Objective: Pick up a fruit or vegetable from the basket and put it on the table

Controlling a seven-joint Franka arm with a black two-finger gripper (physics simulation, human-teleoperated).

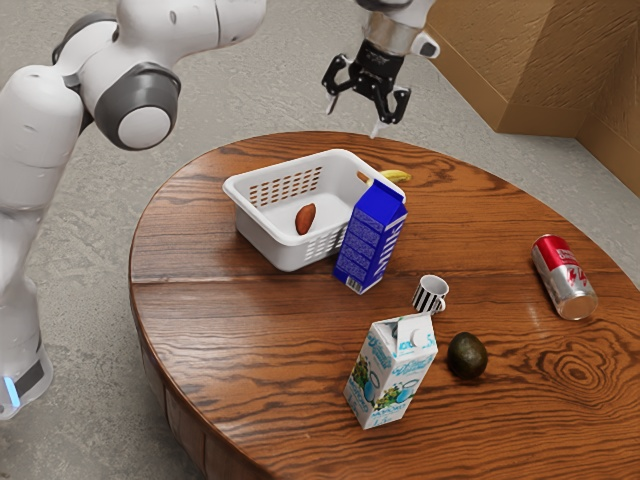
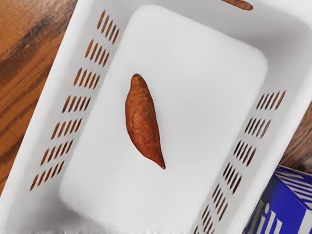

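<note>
Looking into the white slotted basket (image 1: 268, 234), you find a sweet potato (image 2: 143, 119) lying on its floor, apart from the side walls. Your gripper (image 1: 353, 118) hovers above, its jaws spread and released, with the sweet potato well below them. The basket's raised walls surround it, and a tall blue milk carton (image 1: 369, 240) stands just outside, close to one wall. You have a banana (image 1: 397, 176) on the wooden table (image 1: 200, 330), partly behind that carton. Toward the exterior view's right are a striped mug (image 1: 430, 294), a white-and-blue carton (image 1: 388, 375), a dark avocado (image 1: 467, 356) and a red-and-silver can (image 1: 563, 276) lying on its side.
</note>
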